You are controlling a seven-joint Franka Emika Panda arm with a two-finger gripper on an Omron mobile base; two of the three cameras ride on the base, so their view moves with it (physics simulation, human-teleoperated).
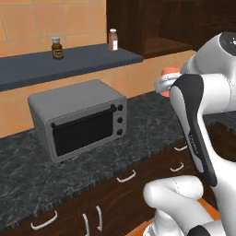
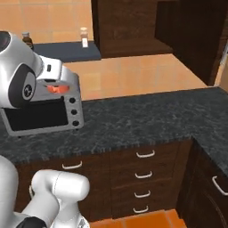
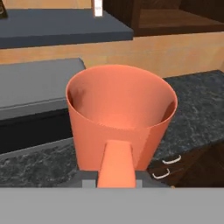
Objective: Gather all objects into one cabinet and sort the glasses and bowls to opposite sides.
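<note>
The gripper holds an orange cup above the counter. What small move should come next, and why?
Probably turn and carry the orange cup toward the counter's corner. The gripper is shut on the cup's handle, and the counter has open room on that side.

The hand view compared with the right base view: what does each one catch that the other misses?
The hand view looks straight into the open mouth of the orange cup that the hand holds. The right base view adds the counter's corner, the drawers below, and the robot's arm; there the cup is just an orange patch. Both share the grey oven, the dark shelf with its white bottle, and the brown cupboard.
</note>
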